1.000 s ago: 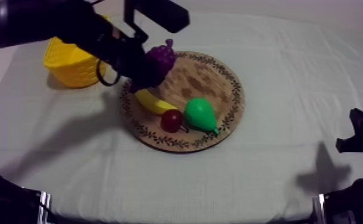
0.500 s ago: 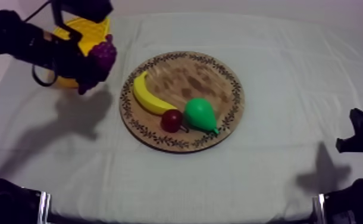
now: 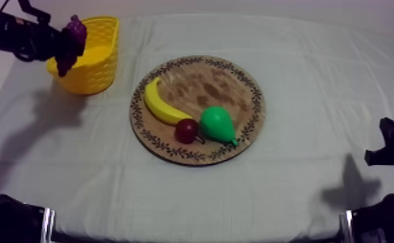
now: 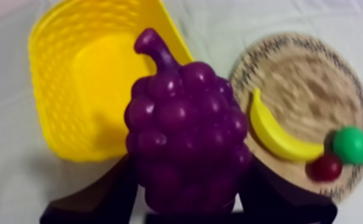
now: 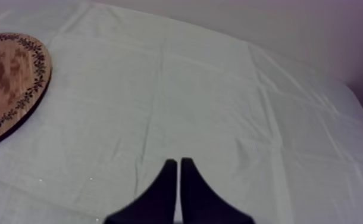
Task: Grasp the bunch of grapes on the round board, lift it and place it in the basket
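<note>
The purple bunch of grapes [image 3: 72,33] hangs in the air at the left rim of the yellow basket [image 3: 99,55], held by my left gripper [image 3: 64,46], which is shut on it. In the left wrist view the grapes [image 4: 184,134] sit between my black fingers [image 4: 109,190], with the yellow basket [image 4: 83,83] just beyond them and the round wooden board [image 4: 315,89] off to the side. My right gripper [image 5: 177,170] is shut on nothing and hovers over bare cloth, low at the table's right edge [image 3: 390,152].
The wooden board [image 3: 232,84] in the middle of the table carries a banana [image 3: 161,103], a small red fruit [image 3: 186,130] and a green pear [image 3: 217,124]. The board's rim [image 5: 32,83] lies beside my right gripper's stretch of cloth.
My left arm has carried the grapes from the board's left edge leftward and farther back, to the basket's left rim. The right arm has not moved.
</note>
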